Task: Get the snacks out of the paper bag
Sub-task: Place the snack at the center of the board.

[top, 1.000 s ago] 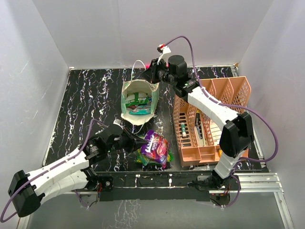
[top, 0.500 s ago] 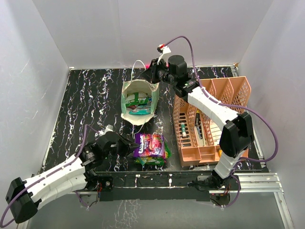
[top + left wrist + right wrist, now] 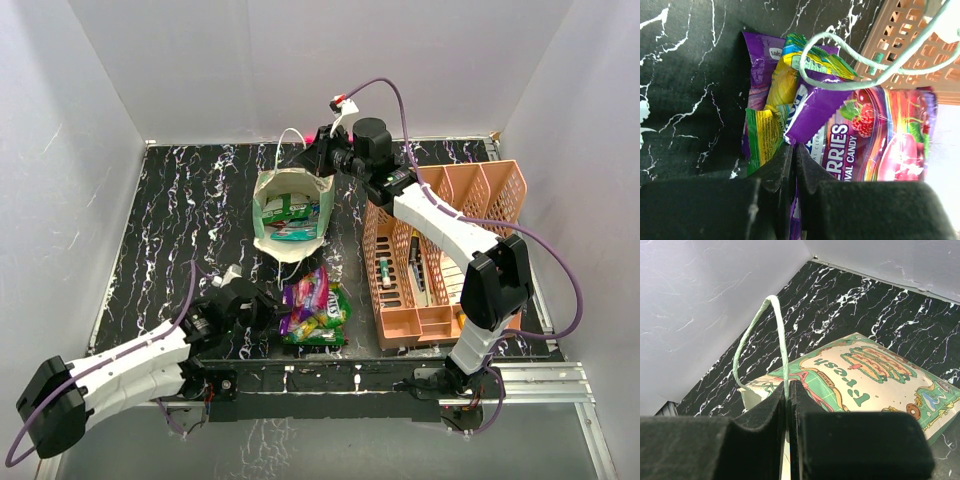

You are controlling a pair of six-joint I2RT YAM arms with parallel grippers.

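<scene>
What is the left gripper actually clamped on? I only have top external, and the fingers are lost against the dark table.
Observer: The left wrist view shows the left gripper shut on a folded edge of the purple packet, the one printed "OVAL CANDY".
Operator: Anything under that packet?
Observer: Yes. A yellow-green packet lies partly beneath it, sticking out on the side toward the organiser.
Operator: And the right gripper, is it on the bag wall or the handle?
Observer: The handle. The right wrist view shows the right gripper shut on the thin cord handle, with the paper bag below it.
</scene>
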